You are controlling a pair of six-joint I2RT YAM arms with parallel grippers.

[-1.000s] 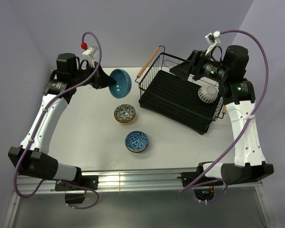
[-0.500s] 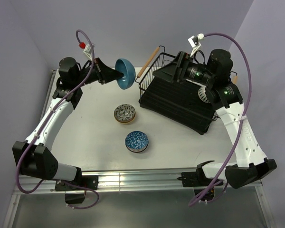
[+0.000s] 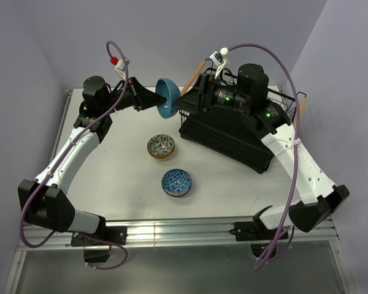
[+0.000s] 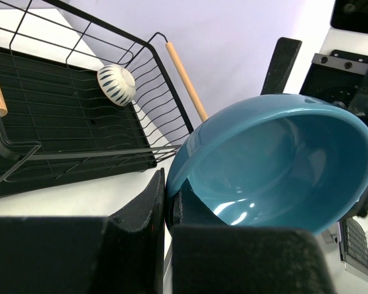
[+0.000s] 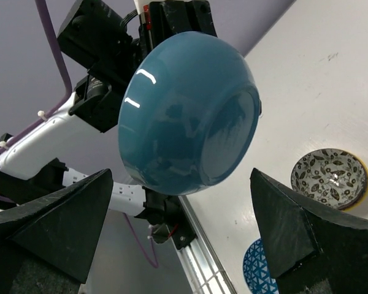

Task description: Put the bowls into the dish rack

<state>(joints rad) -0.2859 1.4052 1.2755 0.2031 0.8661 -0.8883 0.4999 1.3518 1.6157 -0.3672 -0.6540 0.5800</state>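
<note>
**Top view.** The glossy teal ceramic bowl (image 3: 166, 98) hung in the air above the white worktop (image 3: 116, 165). It was just outside the left end of the black wire dish rack (image 3: 233, 135), near one wooden rod handle (image 3: 191, 78). The left jaws were clenched on its rim. The right jaws stood fully spread just beside it on the rack side. The bowl was tipped on edge, with its axis roughly level along the line between the two arms.

**Left wrist view.** The bowl's hollow faced this camera, its lower rim pinched between the jaws. A small white ribbed bowl (image 4: 116, 84) lay in the rack's far corner.

**Right wrist view.** The bowl's rounded underside pointed at the right jaws, centred between the open fingers (image 5: 55, 223). Contact could not be confirmed. A handover was judged likely, and it would depend on that centring.
</note>
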